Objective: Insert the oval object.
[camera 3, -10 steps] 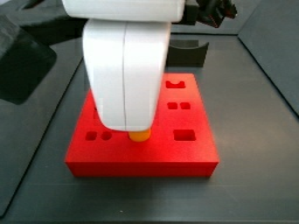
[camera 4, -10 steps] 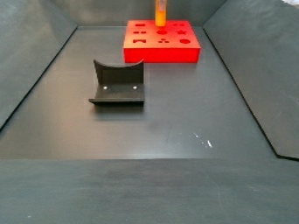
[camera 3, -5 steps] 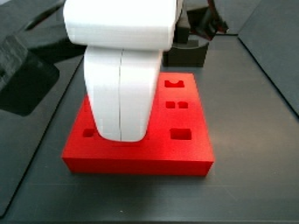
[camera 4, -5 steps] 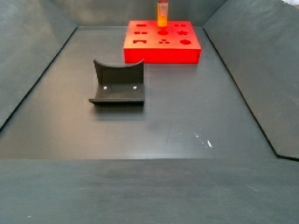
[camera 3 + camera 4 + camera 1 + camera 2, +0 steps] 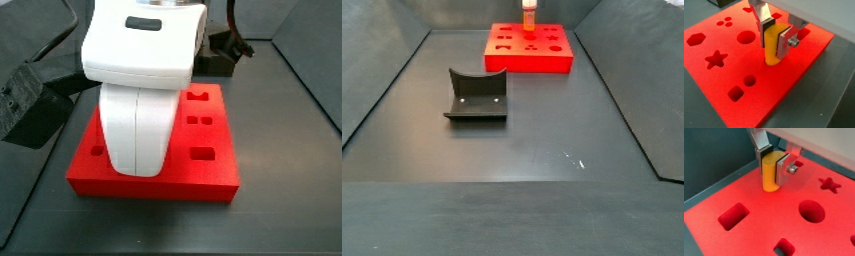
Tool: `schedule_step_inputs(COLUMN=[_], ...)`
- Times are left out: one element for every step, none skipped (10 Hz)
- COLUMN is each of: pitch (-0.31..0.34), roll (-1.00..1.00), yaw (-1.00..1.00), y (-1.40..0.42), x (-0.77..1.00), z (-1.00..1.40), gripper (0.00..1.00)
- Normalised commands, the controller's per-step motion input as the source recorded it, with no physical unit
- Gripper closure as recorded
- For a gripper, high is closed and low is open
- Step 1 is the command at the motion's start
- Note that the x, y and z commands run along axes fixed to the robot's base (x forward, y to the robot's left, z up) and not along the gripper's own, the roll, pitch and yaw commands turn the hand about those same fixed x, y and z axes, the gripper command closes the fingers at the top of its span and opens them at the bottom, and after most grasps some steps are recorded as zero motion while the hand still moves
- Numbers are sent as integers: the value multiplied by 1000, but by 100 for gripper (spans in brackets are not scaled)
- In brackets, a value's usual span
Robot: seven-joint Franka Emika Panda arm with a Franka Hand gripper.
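Item: peg (image 5: 773,47), orange-yellow, oval in section, standing upright between the silver fingers (image 5: 784,41) of the gripper (image 5: 775,35); jaws are closing narrow on its upper part, pads pressing both flat sides

Location: over the red block (image 5: 724,75), which is sitting at the far end of the floor in a side view (image 5: 529,50); the peg's lower end is meeting the block's top face in both wrist views (image 5: 770,175), though whether it is entering a hole or merely resting on the surface cannot be told, the tip hiding whatever lies under it

Governing relation: the peg's long axis is running vertical, in line with the gripper and square to the block's face, the peg hanging straight below the wrist; seating, by judgement, is calling for a straight downward push with the oval turned to match its hole

Also present: round hole (image 5: 811,211), star hole (image 5: 828,184), dark curved holder (image 5: 476,95) standing well apart, nearer and to the left; arm's white housing (image 5: 134,90) is blocking the peg in the other side view
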Motion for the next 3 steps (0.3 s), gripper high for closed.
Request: schedule_step_inputs(pitch=[23, 41, 0], roll=[161, 184, 0], yaw=[-20, 0, 0], y=[-106, -63, 0], x=[0, 0, 0], z=[-474, -314, 0], gripper=[100, 100, 100])
